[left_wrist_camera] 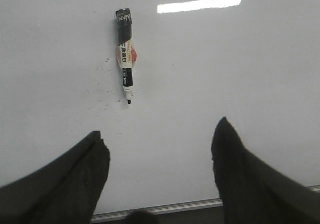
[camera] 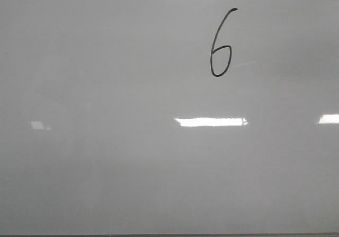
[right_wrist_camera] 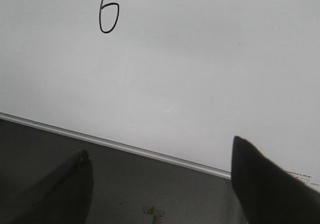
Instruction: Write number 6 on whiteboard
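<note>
The whiteboard (camera: 106, 141) fills the front view, pale and glossy. A thin black number 6 (camera: 221, 43) is drawn on its upper right; its loop also shows in the right wrist view as the number 6 (right_wrist_camera: 109, 16). Neither gripper appears in the front view. My left gripper (left_wrist_camera: 160, 129) is open over the whiteboard (left_wrist_camera: 240, 73), empty, with a black marker (left_wrist_camera: 126, 53) lying uncapped on the board beyond its fingertips. My right gripper (right_wrist_camera: 160, 146) is open and empty, hovering over the whiteboard's (right_wrist_camera: 210, 58) metal edge.
The board's silver frame edge (right_wrist_camera: 125, 146) borders a dark table surface (right_wrist_camera: 150, 189) with a small scrap on it. A frame edge (left_wrist_camera: 160, 209) also runs below the left fingers. Bright light reflections (camera: 211, 122) lie on the board.
</note>
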You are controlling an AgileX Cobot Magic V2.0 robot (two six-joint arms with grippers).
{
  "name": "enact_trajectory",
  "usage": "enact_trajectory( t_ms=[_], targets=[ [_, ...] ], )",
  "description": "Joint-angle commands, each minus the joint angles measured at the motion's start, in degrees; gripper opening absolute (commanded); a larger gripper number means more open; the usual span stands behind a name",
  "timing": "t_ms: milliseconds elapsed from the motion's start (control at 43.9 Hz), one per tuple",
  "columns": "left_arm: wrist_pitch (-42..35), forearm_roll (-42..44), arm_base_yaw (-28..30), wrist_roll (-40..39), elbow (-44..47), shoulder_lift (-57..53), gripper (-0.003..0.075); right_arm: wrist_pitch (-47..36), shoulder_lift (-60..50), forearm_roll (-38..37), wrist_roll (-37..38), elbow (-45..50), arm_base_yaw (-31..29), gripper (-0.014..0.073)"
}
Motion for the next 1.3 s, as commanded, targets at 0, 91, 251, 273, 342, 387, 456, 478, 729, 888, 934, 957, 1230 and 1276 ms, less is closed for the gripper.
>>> enact_trajectory(
  t_ms=[0, 91, 251, 273, 342, 387, 456, 478, 729, 888, 934, 957, 1230, 1276],
  targets=[
    [-4.55, 0.37, -0.10, -0.81, -1.24, 0.35, 0.0411, -4.49, 0.14, -0.65, -0.11, -1.19, -0.34, 0.0552],
    [-4.79, 0.37, -0.10, -0.81, -1.24, 0.35, 0.0311, -4.47, 0.14, -0.65, -0.11, -1.19, -0.34, 0.0417],
    [-4.91, 0.05, -0.10, -0.81, -1.24, 0.35, 0.0127, -4.47, 0.14, -0.65, -0.11, -1.19, -0.34, 0.0103],
    [-4.91, 0.05, -0.10, -0.81, -1.24, 0.35, 0.0106, -4.47, 0.14, -0.65, -0.11, -1.19, -0.34, 0.0070],
    [-4.91, 0.05, -0.10, -0.81, -1.24, 0.35, 0.0045, -4.47, 0.14, -0.65, -0.11, -1.19, -0.34, -0.0023],
    [-4.91, 0.05, -0.10, -0.81, -1.24, 0.35, 0.0008, -4.47, 0.14, -0.65, -0.11, -1.19, -0.34, -0.0073],
    [-4.91, 0.05, -0.10, -0.81, -1.24, 0.35, -0.0020, -4.69, 0.14, -0.65, -0.11, -1.19, -0.34, -0.0064],
    [-4.91, 0.05, -0.10, -0.81, -1.24, 0.35, -0.0020, -4.69, 0.14, -0.65, -0.11, -1.19, -0.34, -0.0067],
    [-4.91, 0.05, -0.10, -0.81, -1.24, 0.35, -0.0020, -4.50, 0.14, -0.65, -0.11, -1.19, -0.34, -0.0068],
    [-4.91, 0.05, -0.10, -0.81, -1.24, 0.35, -0.0020, -4.50, 0.14, -0.65, -0.11, -1.19, -0.34, -0.0068],
    [-4.91, 0.05, -0.10, -0.81, -1.24, 0.35, -0.0020, -4.50, 0.14, -0.65, -0.11, -1.19, -0.34, -0.0068],
    [-4.91, 0.05, -0.10, -0.81, -1.24, 0.35, -0.0020, -4.50, 0.14, -0.65, -0.11, -1.19, -0.34, -0.0068],
    [-7.84, 0.40, 1.06, -0.47, 1.54, -2.66, -0.0020, -4.48, 0.14, -0.65, -0.11, -1.19, -0.34, -0.0068],
    [-11.10, -0.04, 1.98, -0.47, 3.65, -4.44, -0.0020, -4.48, 0.14, -0.65, -0.11, -1.19, -0.34, -0.0068]
  ],
)
